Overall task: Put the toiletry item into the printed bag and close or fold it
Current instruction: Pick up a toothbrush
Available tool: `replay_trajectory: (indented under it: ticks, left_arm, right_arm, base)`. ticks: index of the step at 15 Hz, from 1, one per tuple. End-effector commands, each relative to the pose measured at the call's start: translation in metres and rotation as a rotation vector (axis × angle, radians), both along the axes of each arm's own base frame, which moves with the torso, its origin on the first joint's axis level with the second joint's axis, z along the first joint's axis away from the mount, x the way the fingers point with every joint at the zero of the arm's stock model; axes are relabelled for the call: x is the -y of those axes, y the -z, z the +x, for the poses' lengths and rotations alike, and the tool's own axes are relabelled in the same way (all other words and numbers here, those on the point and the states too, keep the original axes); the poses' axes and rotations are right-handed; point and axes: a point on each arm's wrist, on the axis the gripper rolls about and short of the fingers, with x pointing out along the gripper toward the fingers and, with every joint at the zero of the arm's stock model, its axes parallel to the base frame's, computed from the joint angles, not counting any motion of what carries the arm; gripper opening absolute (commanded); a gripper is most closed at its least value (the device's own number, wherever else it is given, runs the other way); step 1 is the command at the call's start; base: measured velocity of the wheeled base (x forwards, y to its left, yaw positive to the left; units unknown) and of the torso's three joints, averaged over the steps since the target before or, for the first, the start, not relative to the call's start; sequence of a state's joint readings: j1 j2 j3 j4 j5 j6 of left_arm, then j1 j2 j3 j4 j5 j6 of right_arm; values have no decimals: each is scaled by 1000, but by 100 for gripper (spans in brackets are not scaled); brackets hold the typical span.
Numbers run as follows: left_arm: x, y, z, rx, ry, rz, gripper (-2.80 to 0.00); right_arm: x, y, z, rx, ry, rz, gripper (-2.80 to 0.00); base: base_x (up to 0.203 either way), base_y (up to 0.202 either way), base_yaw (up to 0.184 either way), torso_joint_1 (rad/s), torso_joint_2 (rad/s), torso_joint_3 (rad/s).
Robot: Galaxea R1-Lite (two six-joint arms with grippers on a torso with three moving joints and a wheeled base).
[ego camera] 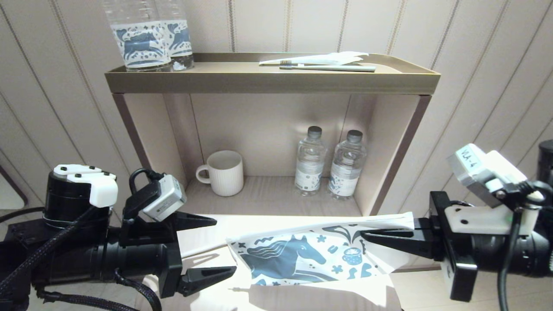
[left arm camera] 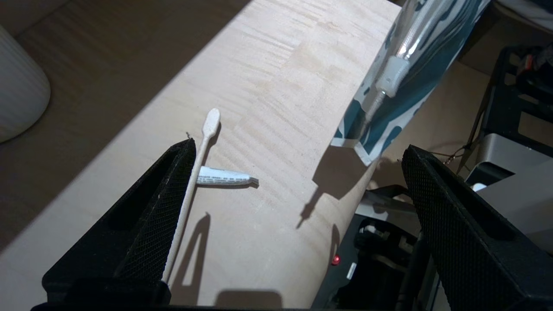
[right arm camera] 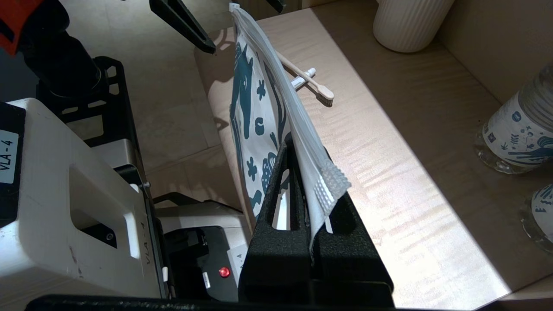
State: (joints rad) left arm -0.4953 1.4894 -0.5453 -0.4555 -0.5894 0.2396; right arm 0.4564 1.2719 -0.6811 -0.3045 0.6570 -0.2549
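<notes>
My right gripper (ego camera: 363, 235) (right arm camera: 304, 151) is shut on one end of the printed bag (ego camera: 302, 255) (right arm camera: 250, 108), a white pouch with a teal horse. It holds the bag on edge above the pale wooden ledge (left arm camera: 268, 86), zip strip uppermost. A cream toothbrush (left arm camera: 203, 144) (right arm camera: 309, 80) lies on the ledge across a small white toothpaste tube (left arm camera: 224, 177). My left gripper (ego camera: 224, 246) (left arm camera: 298, 147) is open and empty well above the ledge. One of its fingers (left arm camera: 160, 207) overlaps the toothbrush handle in my left wrist view. The bag's free end (left arm camera: 389, 86) hangs ahead of it.
A white ribbed mug (ego camera: 224, 172) and two small water bottles (ego camera: 311, 160) stand in the shelf recess behind the ledge. The top tray (ego camera: 272, 82) carries two horse-label bottles (ego camera: 147, 39), another toothbrush (ego camera: 328, 68) and a folded pouch. The ledge's front edge drops to my base.
</notes>
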Motion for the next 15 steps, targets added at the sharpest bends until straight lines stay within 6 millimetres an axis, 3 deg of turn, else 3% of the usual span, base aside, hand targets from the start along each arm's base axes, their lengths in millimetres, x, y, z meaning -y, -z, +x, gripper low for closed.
replay_trajectory:
  ticks: [1, 5, 15]
  left_arm:
    - [4, -1, 3, 6, 13, -4, 0]
    - [17, -4, 9, 16, 47, -6, 0]
    - [22, 2, 12, 3, 62, 2, 0]
  right_arm:
    - [0, 0, 0, 2, -5, 0, -280]
    - [0, 1, 0, 0, -7, -1, -280]
    - [0, 1, 0, -2, -8, -1, -280]
  base:
    - [0, 0, 0, 0, 0, 0]
    - [0, 0, 0, 0, 0, 0]
    - [0, 0, 0, 0, 0, 0]
